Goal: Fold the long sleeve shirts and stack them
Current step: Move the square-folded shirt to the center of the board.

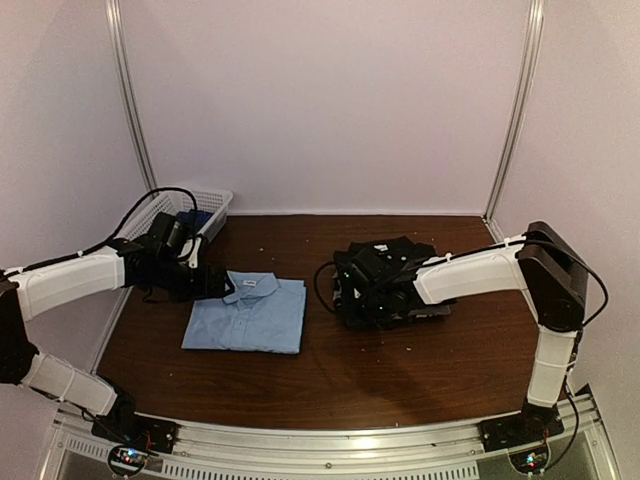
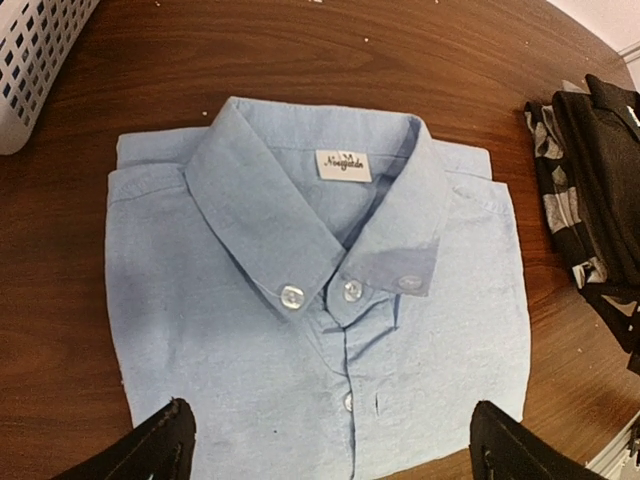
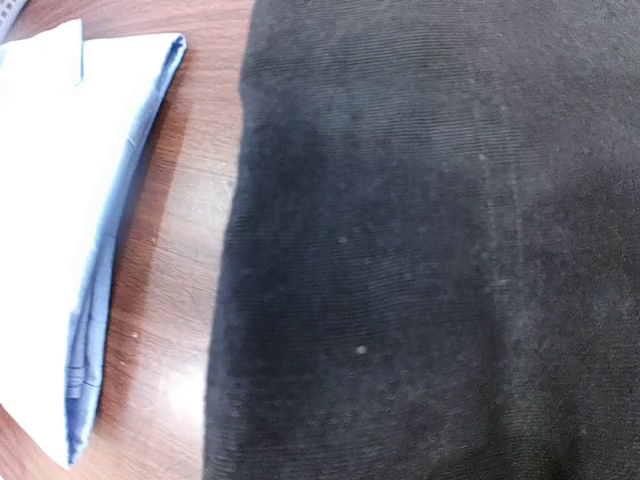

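A light blue long sleeve shirt (image 1: 245,315) (image 2: 320,300) lies folded and buttoned on the table, left of centre, with its collar towards the back of the table. My left gripper (image 1: 215,285) (image 2: 337,445) hovers over the collar end, its two black fingers (image 2: 165,445) spread wide apart and empty. A pile of black cloth (image 1: 405,262) (image 2: 610,170) with a grey striped shirt (image 2: 560,200) under it sits at the right. My right gripper (image 1: 350,288) rests on the pile's left side. Black cloth (image 3: 420,250) fills the right wrist view and the fingers do not show there. The blue shirt's edge (image 3: 60,200) is at that view's left.
A white plastic mesh basket (image 1: 190,210) (image 2: 35,60) stands at the table's back left corner with something dark blue inside. The brown wooden table (image 1: 350,370) is walled in by white panels on three sides.
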